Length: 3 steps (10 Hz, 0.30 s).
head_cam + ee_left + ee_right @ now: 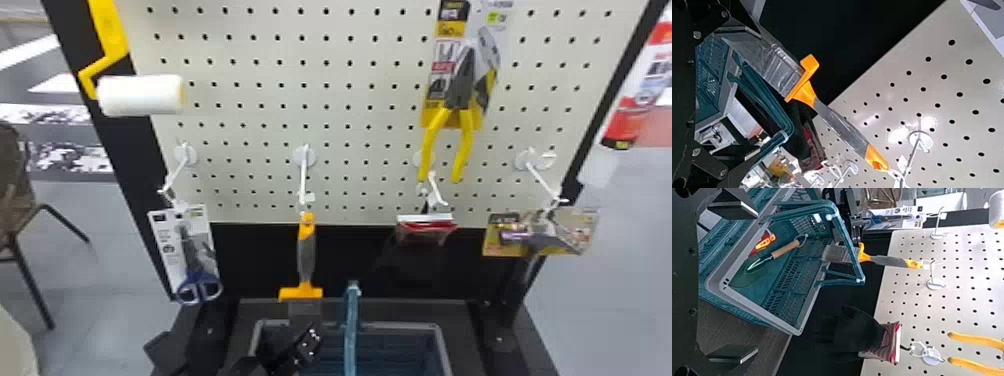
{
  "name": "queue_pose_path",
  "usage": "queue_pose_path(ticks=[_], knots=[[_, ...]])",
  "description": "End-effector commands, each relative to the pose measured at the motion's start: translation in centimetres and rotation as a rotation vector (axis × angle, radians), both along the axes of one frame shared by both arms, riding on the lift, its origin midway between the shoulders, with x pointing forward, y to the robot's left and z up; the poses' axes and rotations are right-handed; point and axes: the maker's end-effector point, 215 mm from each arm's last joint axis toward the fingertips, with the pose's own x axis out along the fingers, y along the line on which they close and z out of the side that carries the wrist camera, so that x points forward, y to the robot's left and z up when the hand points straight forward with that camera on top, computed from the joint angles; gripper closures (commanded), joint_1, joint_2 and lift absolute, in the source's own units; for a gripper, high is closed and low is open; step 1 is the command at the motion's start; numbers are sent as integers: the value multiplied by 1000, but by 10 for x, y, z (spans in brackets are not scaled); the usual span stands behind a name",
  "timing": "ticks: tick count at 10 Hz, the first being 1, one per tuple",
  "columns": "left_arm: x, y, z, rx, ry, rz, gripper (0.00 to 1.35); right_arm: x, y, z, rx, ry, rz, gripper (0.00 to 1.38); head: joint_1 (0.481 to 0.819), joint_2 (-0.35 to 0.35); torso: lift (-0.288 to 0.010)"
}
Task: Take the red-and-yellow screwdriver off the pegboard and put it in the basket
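At the bottom of the head view, my left gripper is beside the near end of the hanging brush and over the left part of the basket. The left wrist view has my left gripper open, one finger close to the brush's bristles. My right gripper stands open and holds nothing, facing the basket. Inside the basket lies a red-and-yellow item, perhaps the screwdriver, by a wooden-handled trowel.
The pegboard bears scissors, an orange-and-grey brush, dark gloves, yellow-handled pliers and a carded tool. The basket's teal handle stands up near the brush. A roller hangs upper left.
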Motion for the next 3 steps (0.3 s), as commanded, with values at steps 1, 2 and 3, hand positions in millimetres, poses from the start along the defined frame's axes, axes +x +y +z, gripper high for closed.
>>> queue_pose_path(ticks=[1, 2, 3], knots=[[1, 1, 1, 0, -2, 3, 280, 0, 0, 0, 0, 0, 0, 102, 549, 0, -100], [1, 2, 1, 1, -3, 6, 282, 0, 0, 0, 0, 0, 0, 102, 549, 0, -100], [1, 2, 1, 1, -3, 6, 282, 0, 0, 0, 0, -2, 1, 102, 549, 0, -100]])
